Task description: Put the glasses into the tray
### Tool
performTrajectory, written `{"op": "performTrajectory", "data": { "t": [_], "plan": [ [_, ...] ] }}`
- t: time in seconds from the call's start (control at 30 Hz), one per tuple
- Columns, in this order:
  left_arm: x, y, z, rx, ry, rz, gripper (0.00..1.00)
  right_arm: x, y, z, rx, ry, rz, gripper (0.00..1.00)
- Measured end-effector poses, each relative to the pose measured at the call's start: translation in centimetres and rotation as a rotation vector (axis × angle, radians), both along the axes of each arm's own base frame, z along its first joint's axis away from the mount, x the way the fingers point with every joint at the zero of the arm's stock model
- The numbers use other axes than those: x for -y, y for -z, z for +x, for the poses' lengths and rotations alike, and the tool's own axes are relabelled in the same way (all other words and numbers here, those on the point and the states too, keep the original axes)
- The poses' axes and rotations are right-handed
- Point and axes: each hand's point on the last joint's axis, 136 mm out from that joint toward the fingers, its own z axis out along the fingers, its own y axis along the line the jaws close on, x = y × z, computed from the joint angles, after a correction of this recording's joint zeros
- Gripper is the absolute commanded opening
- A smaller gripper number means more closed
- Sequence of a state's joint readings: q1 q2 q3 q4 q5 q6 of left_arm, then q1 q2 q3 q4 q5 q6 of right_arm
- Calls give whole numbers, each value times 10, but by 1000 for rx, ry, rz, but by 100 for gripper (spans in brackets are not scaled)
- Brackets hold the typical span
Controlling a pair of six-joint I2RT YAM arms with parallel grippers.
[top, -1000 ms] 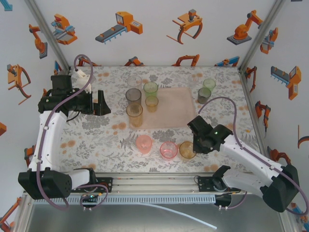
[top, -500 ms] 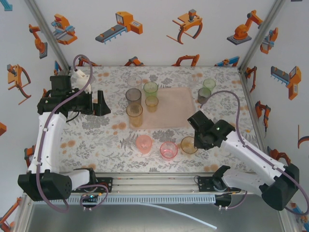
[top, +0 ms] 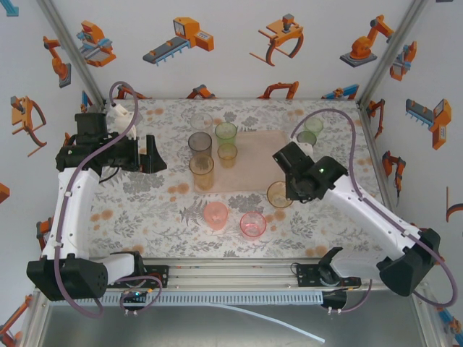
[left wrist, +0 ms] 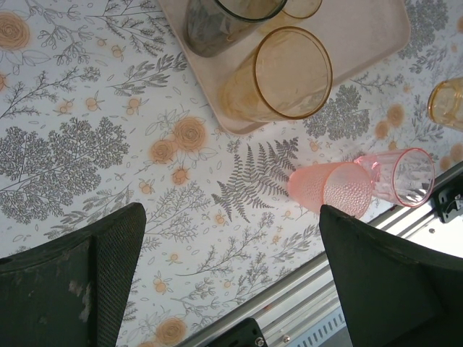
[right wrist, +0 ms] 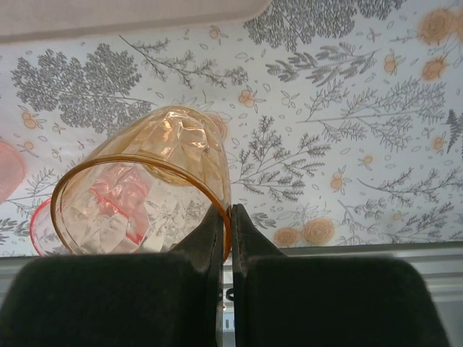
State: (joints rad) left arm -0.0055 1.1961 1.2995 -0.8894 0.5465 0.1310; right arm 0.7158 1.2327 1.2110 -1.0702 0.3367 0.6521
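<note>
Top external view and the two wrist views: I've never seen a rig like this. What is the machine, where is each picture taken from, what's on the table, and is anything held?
The machine is two robot arms bolted at the table's near edge. The top view looks down from above and behind them, with the left arm on the left and the right arm on the right. The other two pictures come from a camera on each wrist. The dark shapes at the bottom of those are that arm's own jaws. On the flowered table lies a pale pink tray with some tumblers on it, such as the grey tumbler. Others stand off it, such as the pink tumbler. The right arm's jaws are shut on the rim of an orange tumbler. The left arm's jaws are wide open and hold nothing.
</note>
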Motion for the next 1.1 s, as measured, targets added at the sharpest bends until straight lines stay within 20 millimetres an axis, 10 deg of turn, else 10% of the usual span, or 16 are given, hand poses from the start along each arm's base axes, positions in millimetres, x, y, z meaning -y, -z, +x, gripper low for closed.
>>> {"op": "performTrajectory", "data": {
  "t": [0.63, 1.1],
  "plan": [
    [-6, 2, 2, 1, -25, 28, 97, -104, 10, 105, 34, -185, 44, 5],
    [-17, 1, 4, 7, -65, 36, 97, -149, 56, 131, -27, -237, 126, 5]
  ]
}}
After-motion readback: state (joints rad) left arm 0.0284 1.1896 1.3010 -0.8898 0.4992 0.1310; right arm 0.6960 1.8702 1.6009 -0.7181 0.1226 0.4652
